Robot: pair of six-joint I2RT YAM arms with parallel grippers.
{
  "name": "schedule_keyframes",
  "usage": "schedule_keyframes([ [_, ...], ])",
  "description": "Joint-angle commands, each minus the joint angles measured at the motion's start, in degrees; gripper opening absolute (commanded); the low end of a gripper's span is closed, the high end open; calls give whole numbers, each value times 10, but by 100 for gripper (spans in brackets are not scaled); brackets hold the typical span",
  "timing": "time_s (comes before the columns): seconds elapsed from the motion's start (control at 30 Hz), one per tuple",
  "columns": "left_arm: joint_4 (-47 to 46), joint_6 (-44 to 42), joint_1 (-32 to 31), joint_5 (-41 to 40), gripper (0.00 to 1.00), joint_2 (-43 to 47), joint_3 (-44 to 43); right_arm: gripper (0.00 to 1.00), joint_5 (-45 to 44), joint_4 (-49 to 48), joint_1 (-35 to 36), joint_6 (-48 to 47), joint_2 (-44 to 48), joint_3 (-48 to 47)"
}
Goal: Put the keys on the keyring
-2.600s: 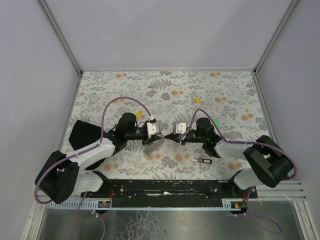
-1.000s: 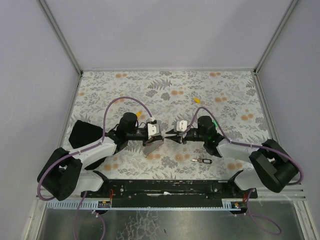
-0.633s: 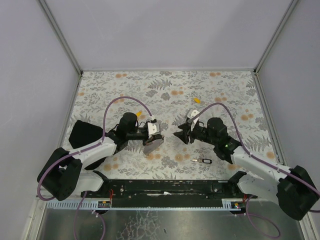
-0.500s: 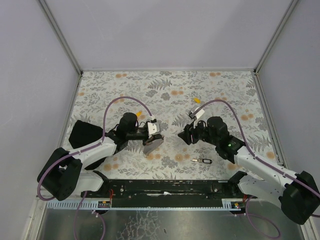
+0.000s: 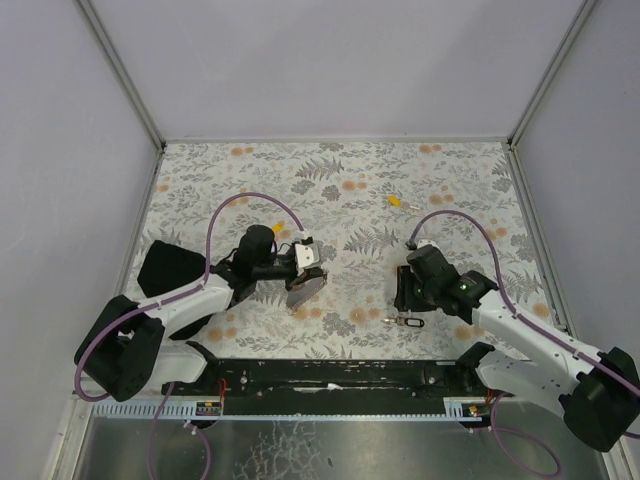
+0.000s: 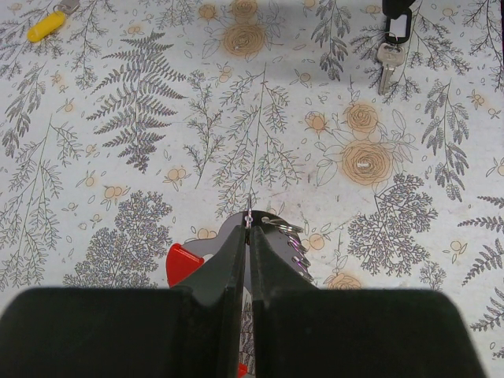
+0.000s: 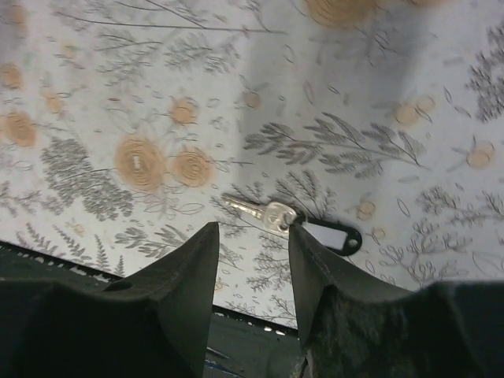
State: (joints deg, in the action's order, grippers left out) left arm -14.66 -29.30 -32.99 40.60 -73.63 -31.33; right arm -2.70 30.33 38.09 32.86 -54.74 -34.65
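Observation:
The keyring (image 5: pixel 306 284), a flat grey fan-shaped piece with a red loop (image 6: pixel 184 262) and small wire rings (image 6: pixel 293 242), is pinched edge-on by my left gripper (image 6: pixel 249 224), which is shut on it well above the table. A silver key with a black tag (image 7: pixel 277 217) lies flat near the table's front edge (image 5: pixel 405 321). My right gripper (image 7: pixel 252 230) hovers directly over this key with its jaws open and nothing between them; its right fingertip (image 7: pixel 299 236) is close to the key's head. A yellow-headed key (image 5: pixel 397 200) lies farther back.
An orange-headed key (image 5: pixel 277 228) lies behind the left wrist. The black base rail (image 5: pixel 330 375) runs along the near edge, close under the right gripper. Grey enclosure walls stand round the flowered tablecloth (image 5: pixel 340 180).
The right arm has left the keyring, swung back to the near right and come down over the black-tagged key with its jaws open. The left gripper and the keyring have not moved.

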Motion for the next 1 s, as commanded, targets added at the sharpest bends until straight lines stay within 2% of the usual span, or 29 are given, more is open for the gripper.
schedule_keyframes([
  [0.0,-44,3,0,-5,0,6,0,47,-51,90,-1,79,-27,-24],
  [0.17,-40,3,0,-5,0,2,-3,46,-38,90,-1,93,-62,-15],
  [0.33,-38,3,0,-4,0,0,-4,40,-17,47,-1,96,-86,3],
  [0.47,-37,3,0,-3,0,1,-4,35,-22,26,0,96,-102,13],
  [0.97,-35,3,1,1,0,1,-6,28,-32,-10,9,100,-162,23],
])
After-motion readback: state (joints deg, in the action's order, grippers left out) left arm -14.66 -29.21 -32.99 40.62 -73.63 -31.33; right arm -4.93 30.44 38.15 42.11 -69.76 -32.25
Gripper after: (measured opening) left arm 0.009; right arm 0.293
